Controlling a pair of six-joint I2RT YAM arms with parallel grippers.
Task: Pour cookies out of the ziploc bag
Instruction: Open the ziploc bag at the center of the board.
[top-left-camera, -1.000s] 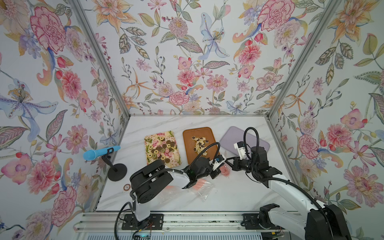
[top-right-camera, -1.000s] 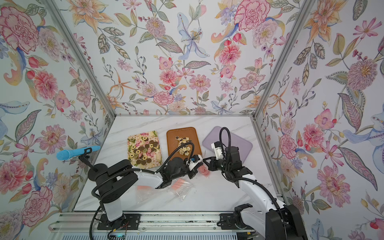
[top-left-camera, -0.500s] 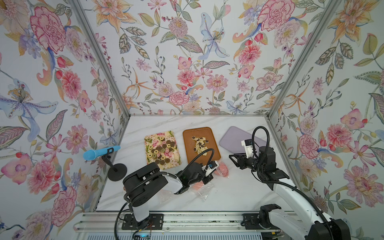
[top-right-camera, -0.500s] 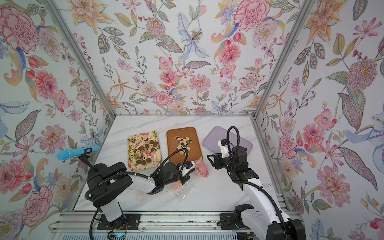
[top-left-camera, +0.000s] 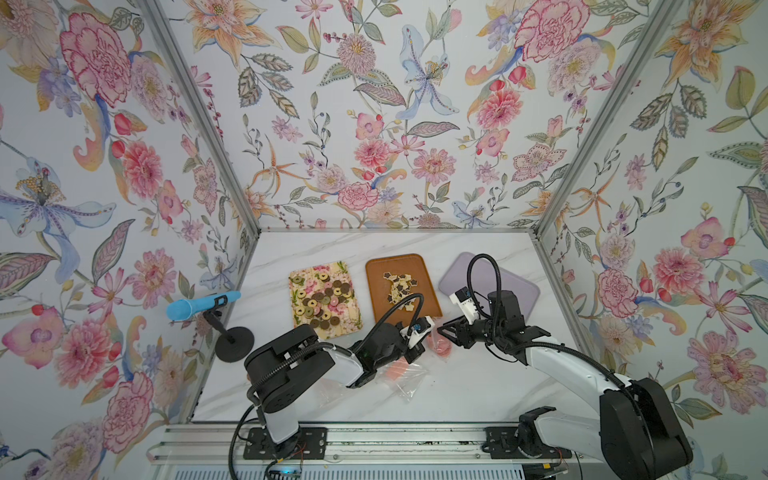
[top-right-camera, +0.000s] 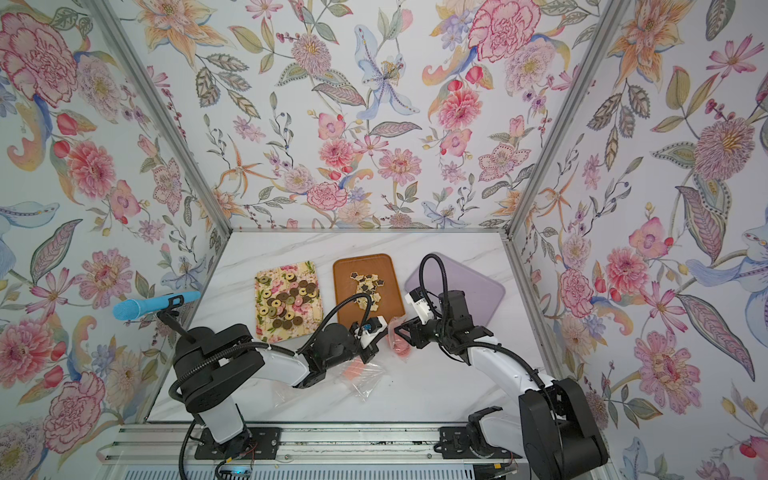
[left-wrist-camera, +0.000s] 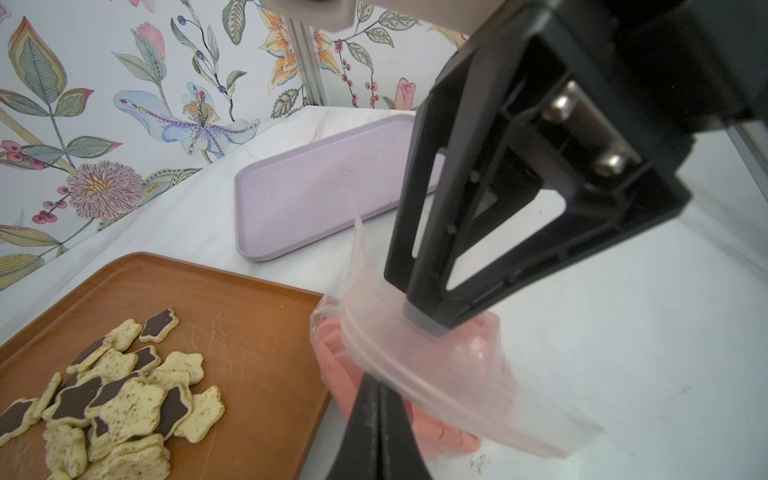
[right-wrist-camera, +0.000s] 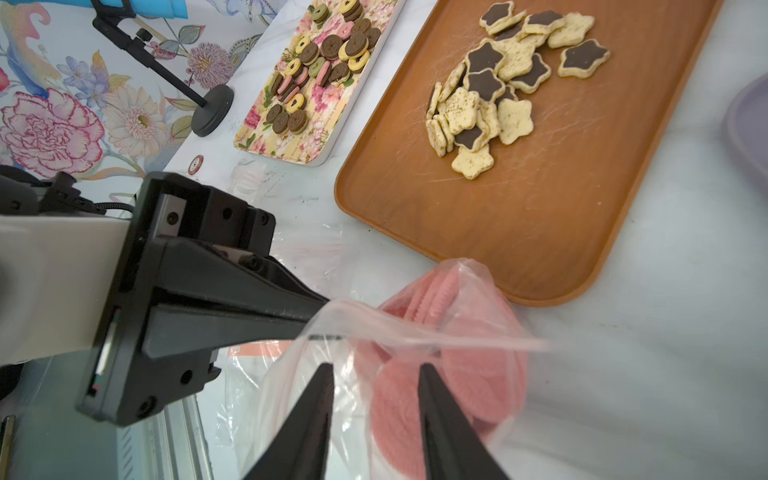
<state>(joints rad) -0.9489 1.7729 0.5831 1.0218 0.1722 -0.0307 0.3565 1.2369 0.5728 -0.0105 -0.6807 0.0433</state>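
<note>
So, at the far left a bright blue microphone (top-left-camera: 202, 304) leans on a black round-footed stand at the edge of the white marble tabletop (top-left-camera: 478, 390). Next comes a rectangular floral-print tray (top-left-camera: 352, 329) strewn with round sandwich cookies (top-left-camera: 324, 297) in dark brown, beige and pink. Just beside it a rectangular brown tray (top-left-camera: 380, 270) carries a loose heap of small star-shaped cookies (top-left-camera: 400, 286), some beige, some dark-topped. Just in front of the brown tray's near right corner, off every tray, the clear plastic ziploc bag (right-wrist-camera: 478, 286) sits on the marble with plain pink disc cookies (top-left-camera: 444, 348) stacked inside it. The left gripper (right-wrist-camera: 324, 302) reaches in from the left, its jaws pressed together on the rim of the bag's mouth, pinching the film. The right gripper (right-wrist-camera: 374, 370) faces it from the other side with its jaws parted, tips at the bag's mouth; in the left wrist view one tip meets the film. Crumpled clear plastic film (top-left-camera: 405, 380) lies flat on the marble beneath the left arm. Farthest right, partly behind the right arm, rests a rounded lilac tray (top-left-camera: 525, 291).
</note>
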